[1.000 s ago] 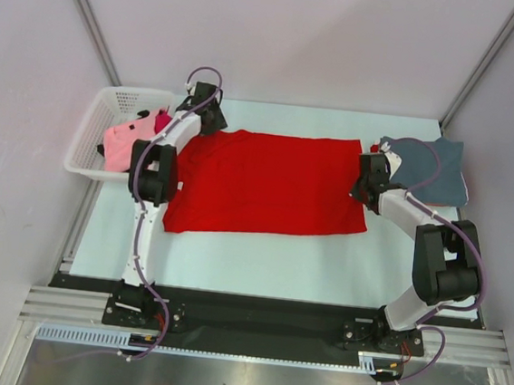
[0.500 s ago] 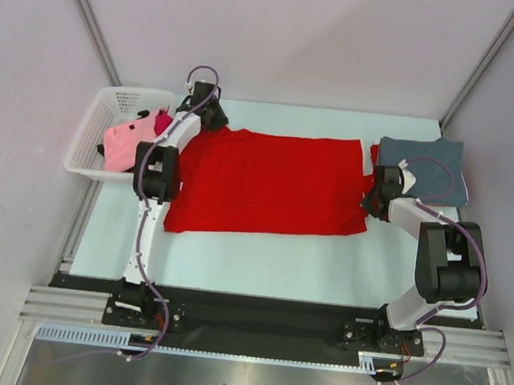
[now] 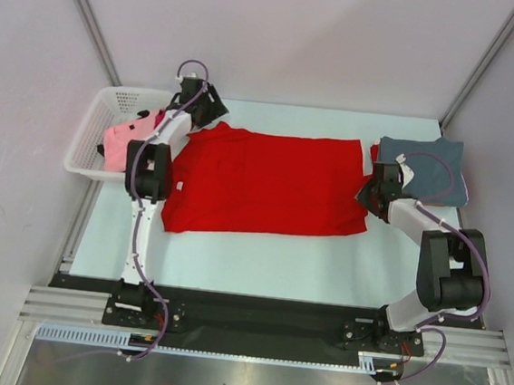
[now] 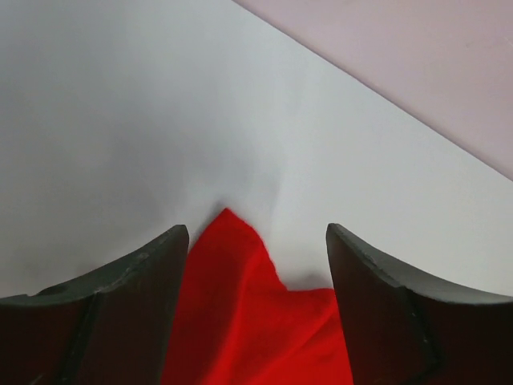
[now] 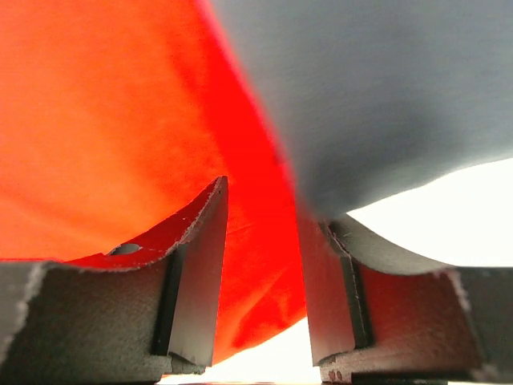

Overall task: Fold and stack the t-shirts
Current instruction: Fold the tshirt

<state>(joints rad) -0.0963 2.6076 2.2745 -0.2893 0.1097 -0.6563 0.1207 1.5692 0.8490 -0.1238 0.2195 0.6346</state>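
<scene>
Your worktop [image 3: 270,248] is a pale, smooth sheet. The red t-shirt [image 3: 267,184] lies across the middle of it, spread out flat and running long from left to right, with a sleeve poking out at its far right corner. Just off the red t-shirt's far right corner you've got the grey-blue t-shirt [image 3: 437,164], folded into a tidy block, the two nearly touching. Beyond the red t-shirt's far left corner sits the white lattice basket [image 3: 81,144], at the worktop's left edge.
</scene>
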